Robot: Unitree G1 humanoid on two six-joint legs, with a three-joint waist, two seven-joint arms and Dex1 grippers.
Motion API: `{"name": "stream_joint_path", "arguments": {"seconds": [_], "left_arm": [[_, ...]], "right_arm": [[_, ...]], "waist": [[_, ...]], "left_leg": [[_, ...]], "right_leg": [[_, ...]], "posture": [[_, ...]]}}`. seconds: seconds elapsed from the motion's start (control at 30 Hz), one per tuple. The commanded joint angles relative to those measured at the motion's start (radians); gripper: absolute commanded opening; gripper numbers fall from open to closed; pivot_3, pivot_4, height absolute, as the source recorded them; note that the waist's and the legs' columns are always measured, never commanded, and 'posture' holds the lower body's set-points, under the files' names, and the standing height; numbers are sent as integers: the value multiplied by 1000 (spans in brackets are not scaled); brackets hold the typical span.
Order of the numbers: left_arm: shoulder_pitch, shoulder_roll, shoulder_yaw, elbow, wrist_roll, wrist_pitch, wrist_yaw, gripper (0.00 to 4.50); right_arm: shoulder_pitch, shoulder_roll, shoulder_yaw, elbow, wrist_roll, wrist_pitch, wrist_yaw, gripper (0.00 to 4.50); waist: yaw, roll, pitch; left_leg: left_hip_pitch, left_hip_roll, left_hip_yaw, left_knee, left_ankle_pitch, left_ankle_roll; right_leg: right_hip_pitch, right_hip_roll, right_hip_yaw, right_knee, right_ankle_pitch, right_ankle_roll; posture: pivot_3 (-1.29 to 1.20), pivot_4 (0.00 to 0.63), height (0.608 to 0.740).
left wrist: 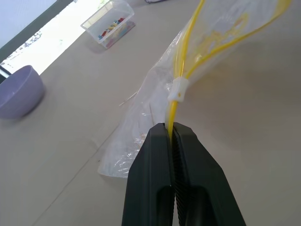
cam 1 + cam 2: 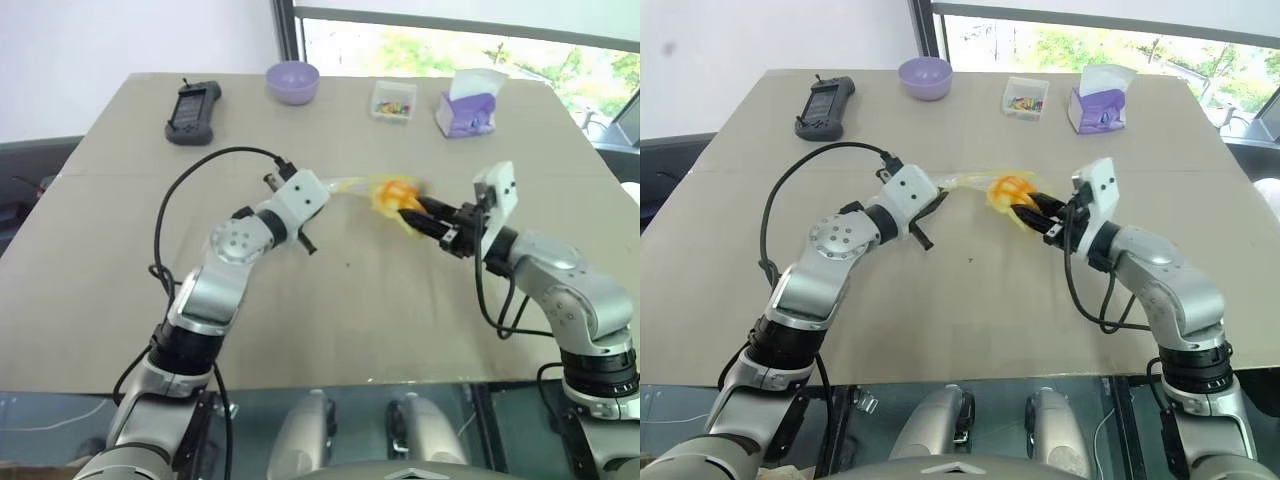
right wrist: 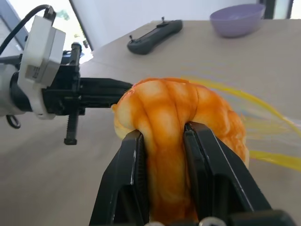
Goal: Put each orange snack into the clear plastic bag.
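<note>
Holding the bag (image 1: 221, 52) up by its yellow seal in the clamped-shut left gripper (image 1: 173, 134), the robot pressed the bun (image 3: 176, 136), squeezed in the right gripper (image 3: 164, 136), at its mouth mid-table; next, seemingly, push in and release, far box (image 2: 393, 101) holding coloured bits.

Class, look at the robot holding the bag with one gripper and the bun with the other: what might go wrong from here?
1. The left gripper pinches just the yellow seal strip of the bag, so the mouth may not gape enough and the bun could catch on the rim.
2. The right gripper squeezes the bun hard; it may deform or tear.
3. Pushing could pull the thin strip from the left gripper.
</note>
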Motion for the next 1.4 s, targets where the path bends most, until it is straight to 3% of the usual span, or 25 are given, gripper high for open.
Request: {"name": "stream_joint_path", "arguments": {"seconds": [0.03,0.37,0.63,0.87,1.0,1.27,1.4], "left_arm": [[13,19,-26,-55,23,-81,-14,0],[77,78,-51,-16,39,-408,-70,0],[95,68,-9,5,1,-488,-81,0],[133,44,58,-17,-176,-437,-153,0],[133,81,72,-1,-238,-427,-239,0],[115,138,106,57,-249,-418,-284,0],[56,128,111,139,-212,-384,-229,0]], "right_arm": [[-69,8,38,101,-45,-50,40,1193],[-266,38,106,447,-188,-149,104,1193],[-256,27,123,442,-203,-180,219,1193],[-251,100,30,462,-156,-214,180,1193],[-242,106,-6,476,-166,-240,153,1193],[-225,95,-88,477,-177,-282,73,1193],[-142,14,-38,374,-247,-294,94,1193]], "waist": [[0,0,0],[1,0,0],[0,0,0],[-1,0,0],[0,0,0],[-1,1,0],[6,1,0]], "left_leg": [[0,0,0,0,0,0],[0,0,0,0,0,0],[-1,0,1,0,0,1],[0,0,0,0,0,1],[0,0,0,0,0,0],[0,0,0,0,0,0],[-1,0,0,0,0,1]], "right_leg": [[0,0,0,0,0,0],[0,0,0,0,0,0],[0,-1,0,-1,0,0],[0,-1,0,0,0,0],[0,-1,-1,0,0,0],[0,-1,-1,0,0,0],[0,-1,-2,0,0,0]], "posture": [[0,150,740],[0,150,740],[0,150,740],[0,150,740],[0,150,740],[0,150,740],[0,150,740]]}}
